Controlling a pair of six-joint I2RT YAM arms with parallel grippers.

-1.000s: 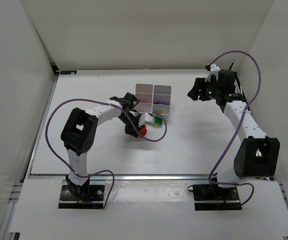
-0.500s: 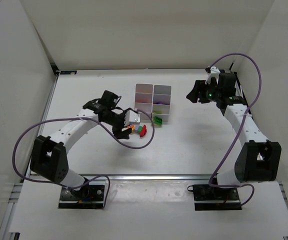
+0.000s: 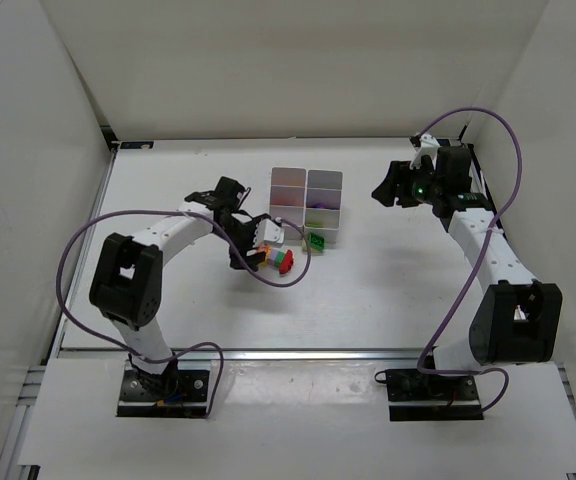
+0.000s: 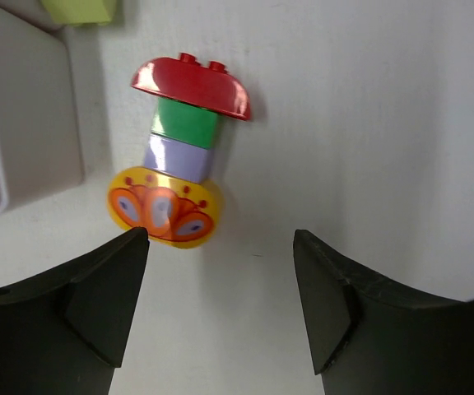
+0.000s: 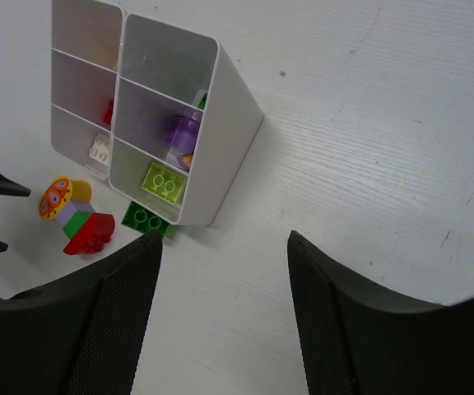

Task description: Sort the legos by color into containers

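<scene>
A joined stack of legos lies on the table: a red curved piece (image 4: 192, 85), a green brick (image 4: 186, 125), a pale purple brick (image 4: 177, 157) and a yellow-orange round piece (image 4: 164, 207). My left gripper (image 4: 220, 247) is open just short of the stack (image 3: 278, 260), with nothing between its fingers. The white containers (image 3: 308, 205) stand right behind the stack. One cell holds a lime brick (image 5: 163, 183), and others hold a purple piece (image 5: 183, 132) and a red piece (image 5: 108, 111). A green brick (image 5: 146, 220) lies outside, against the front wall. My right gripper (image 5: 225, 239) hangs open and empty, well to the right of the containers.
A container wall (image 4: 23, 123) stands close behind the stack. A small white brick (image 5: 99, 148) sits at the containers' near-left cell. White walls enclose the table on the left, the back and the right. Purple cables loop from both arms.
My left gripper has opened and pulled back to the left, and the lego stack now lies on the table in front of it. The left elbow has swung. The right arm has barely moved.
</scene>
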